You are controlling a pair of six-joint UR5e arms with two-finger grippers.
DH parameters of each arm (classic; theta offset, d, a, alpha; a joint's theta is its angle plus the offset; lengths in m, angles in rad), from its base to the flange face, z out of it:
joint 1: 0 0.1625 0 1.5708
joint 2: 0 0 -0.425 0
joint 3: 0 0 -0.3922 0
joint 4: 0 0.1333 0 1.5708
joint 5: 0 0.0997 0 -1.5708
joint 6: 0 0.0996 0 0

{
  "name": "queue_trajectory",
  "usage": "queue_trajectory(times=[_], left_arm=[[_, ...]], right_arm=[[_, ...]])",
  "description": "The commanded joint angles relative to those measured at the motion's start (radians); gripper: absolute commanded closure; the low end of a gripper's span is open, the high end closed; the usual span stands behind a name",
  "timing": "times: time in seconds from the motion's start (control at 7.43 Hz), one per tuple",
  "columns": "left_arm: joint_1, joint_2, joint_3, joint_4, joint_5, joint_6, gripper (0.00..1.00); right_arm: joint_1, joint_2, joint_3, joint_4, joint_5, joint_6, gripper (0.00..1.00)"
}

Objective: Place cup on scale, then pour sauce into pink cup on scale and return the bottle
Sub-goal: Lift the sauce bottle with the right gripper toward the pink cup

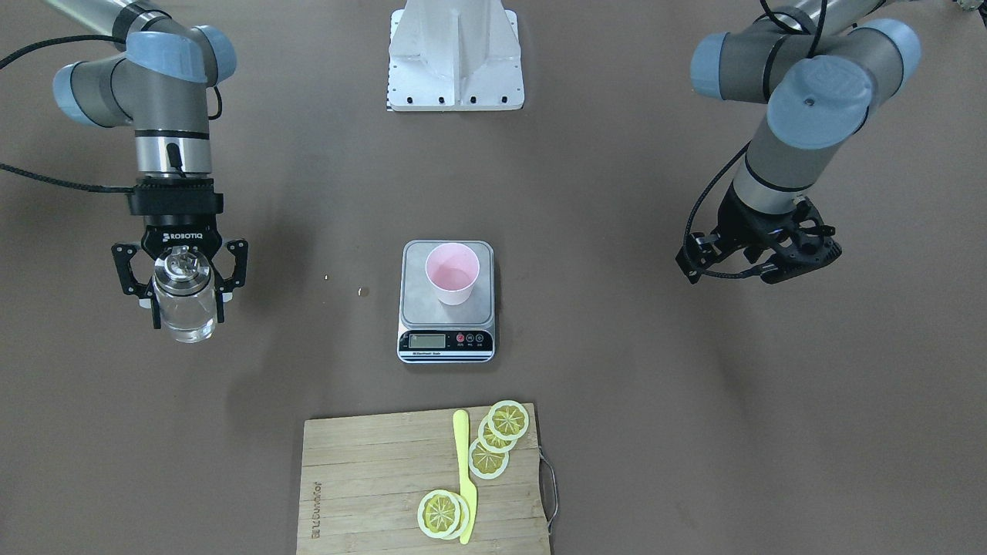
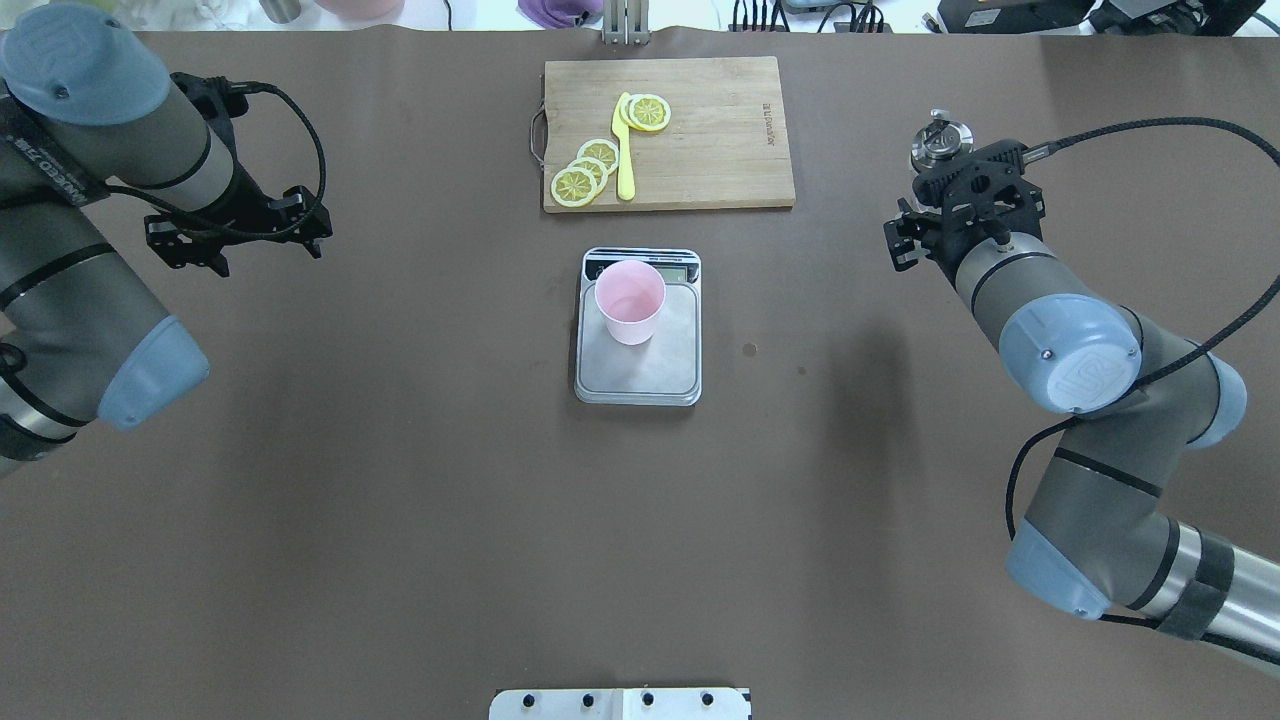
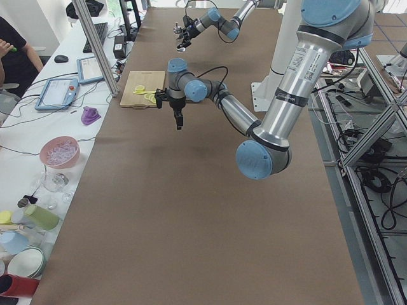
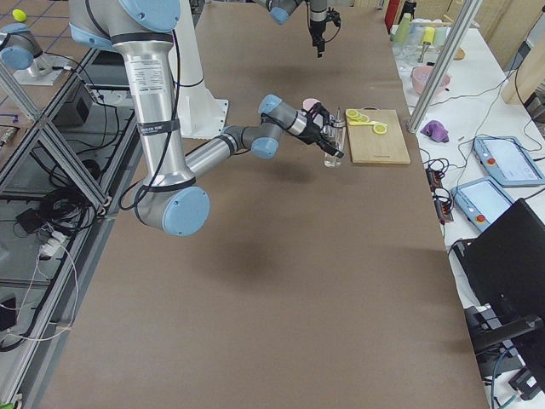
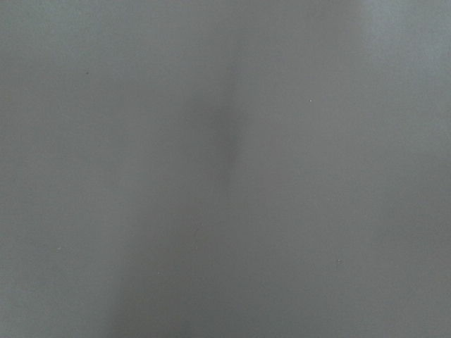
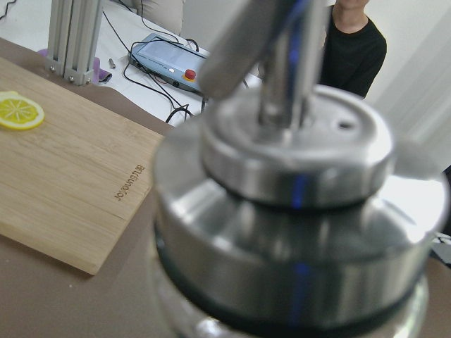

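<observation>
We see a brown bench (image 1: pixel 694 432). The scale (image 1: pixel 420 308) sits on it between the left end effector (image 1: pixel 763 262) and the right end effector (image 1: pixel 185 308). A wooden board (image 1: pixel 362 470) lies nearby.

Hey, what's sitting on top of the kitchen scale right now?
Only the pink cup, standing upright on the scale, on its steel platform. The patch of platform beneath the cup is covered, and whether the cup holds any liquid cannot be told.
</observation>
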Motion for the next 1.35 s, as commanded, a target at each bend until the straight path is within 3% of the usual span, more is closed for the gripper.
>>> queue_trajectory(times=[0.0,0.27,0.54,0.81,1.21], left_arm=[[-0.023,0.025,-0.020,0.003,-0.001,0.014,0.01],[-0.047,0.067,-0.022,0.000,-0.002,0.082,0.01],[-0.061,0.084,-0.016,-0.002,-0.001,0.116,0.01],[-0.061,0.092,-0.014,-0.002,0.001,0.118,0.01],[-0.063,0.118,-0.010,-0.017,0.001,0.121,0.01]], right_arm=[[-0.125,0.009,0.018,-0.153,-0.237,-0.087,1.00],[-0.201,0.107,0.018,-0.400,-0.378,-0.092,1.00],[-0.254,0.139,0.018,-0.563,-0.484,-0.092,1.00],[-0.275,0.173,0.014,-0.652,-0.520,-0.092,1.00],[-0.288,0.205,-0.043,-0.677,-0.555,-0.090,1.00]])
